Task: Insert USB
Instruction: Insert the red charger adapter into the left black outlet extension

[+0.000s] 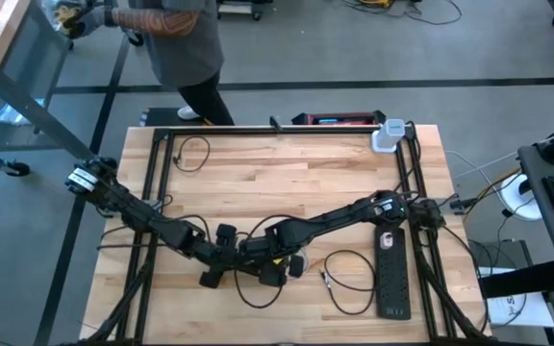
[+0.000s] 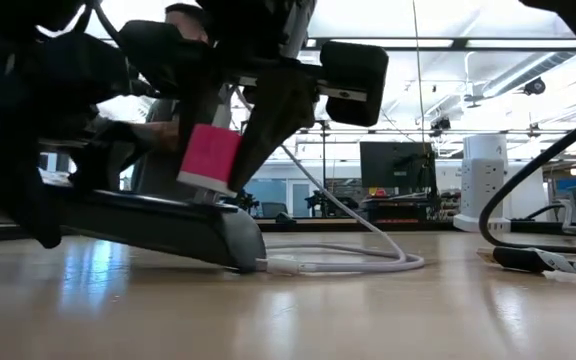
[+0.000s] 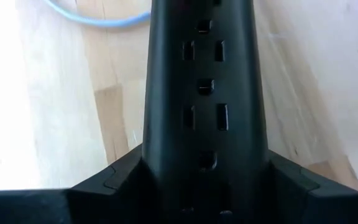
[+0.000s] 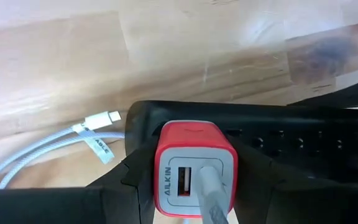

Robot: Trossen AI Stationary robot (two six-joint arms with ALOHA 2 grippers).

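On the light wooden bench point(image 1: 287, 183), 2 dark arms met near the front centre. The left tool point(image 3: 204, 186) was clamped on the end of 1 long black power strip point(image 3: 205, 93), its 2 fingers point(image 3: 114, 180) pressed against the strip's sides; several outlet slots ran along the strip's face. The right tool point(image 4: 194, 186) gripped 1 red-and-white USB wall charger point(image 4: 194, 165), squeezed between its 2 fingers point(image 4: 129, 180) and held just above that strip. In the low view the charger point(image 2: 209, 158) hung tilted over the strip point(image 2: 168, 225), which rested slanted with one end on the bench.

The charger's face showed 2 USB ports: 1 open, 1 filled by the plug of a white cable point(image 4: 211, 193). The cable's other end, a white connector point(image 4: 101, 118), lay loose on the bench beside the strip.

A second black power strip point(image 1: 392, 272) lay flat at the right edge, with 1 coiled black cable point(image 1: 349, 279) beside it. A white tower outlet point(image 1: 388, 136) stood at the far right corner. 1 person point(image 1: 176, 48) stood beyond the far edge.
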